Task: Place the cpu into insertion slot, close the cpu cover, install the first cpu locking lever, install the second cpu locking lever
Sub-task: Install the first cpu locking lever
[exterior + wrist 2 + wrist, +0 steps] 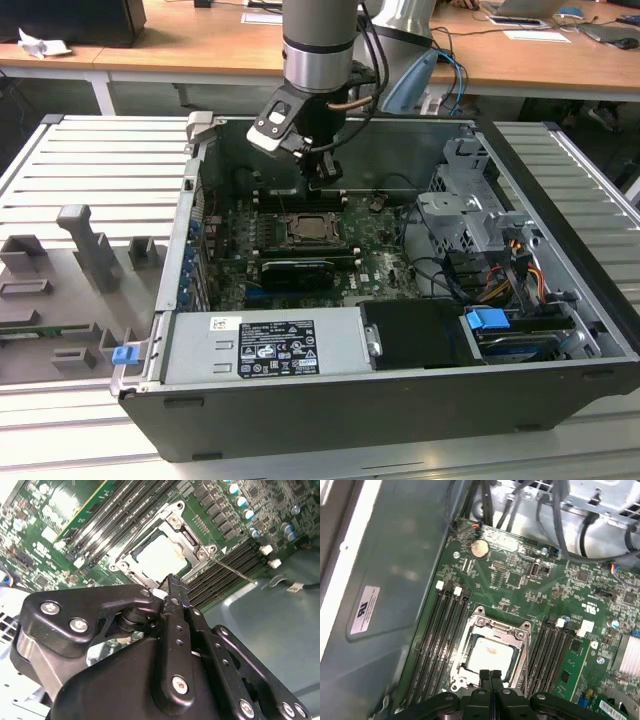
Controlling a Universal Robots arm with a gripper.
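The cpu (490,655) lies in the insertion slot (315,229) on the green board, its pale silver top showing in both wrist views (161,555). The cpu cover (496,626) is down flat, framing the chip as a silver rim (182,527). A thin locking lever (232,569) runs out from one socket corner over the memory slots. My gripper (322,181) hangs just above the far edge of the socket, its tips (490,675) at the cover's rim. The fingers (172,587) are shut together with nothing between them.
The socket sits inside an open computer case (400,400). Long black memory slots (432,635) flank it on both sides. A black card (297,270) lies in front of the socket, and the drive cage with cables (470,230) is on the exterior view's right. A grey parts tray (70,280) lies outside.
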